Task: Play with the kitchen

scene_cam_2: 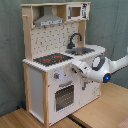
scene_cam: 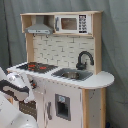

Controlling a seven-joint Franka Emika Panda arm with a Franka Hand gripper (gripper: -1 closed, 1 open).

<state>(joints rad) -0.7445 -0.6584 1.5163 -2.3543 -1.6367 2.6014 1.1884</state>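
Reaching in from the second exterior view's right, the white arm [scene_cam_2: 107,68] brought its gripper [scene_cam_2: 75,66] up against the front of the kitchen [scene_cam_2: 50,75], just under the counter edge and above the oven door [scene_cam_2: 64,96]. Whether the fingers were spread or pressed together could not be told; in both exterior views they merged with the white front panel, and the first exterior view showed only the arm's bulky end [scene_cam: 17,85] near the stove-side corner. Relative to the fingers, the panel with the knobs [scene_cam_2: 58,76] lay directly ahead of them and seemingly at contact, though contact itself could not be confirmed. The black stovetop [scene_cam_2: 52,59] with red burners sat just above them, the sink [scene_cam_2: 84,50] and the curved black faucet [scene_cam_2: 75,39] above and farther back, and the grey hood [scene_cam_2: 49,20] high overhead.

The kitchen stood upright on a wooden floor [scene_cam_2: 100,110], a tall toy of light wood framing and white panels. It had a tiled back wall, a small microwave [scene_cam: 70,23] beside the hood, and a rounded counter end [scene_cam: 100,80] past the sink.
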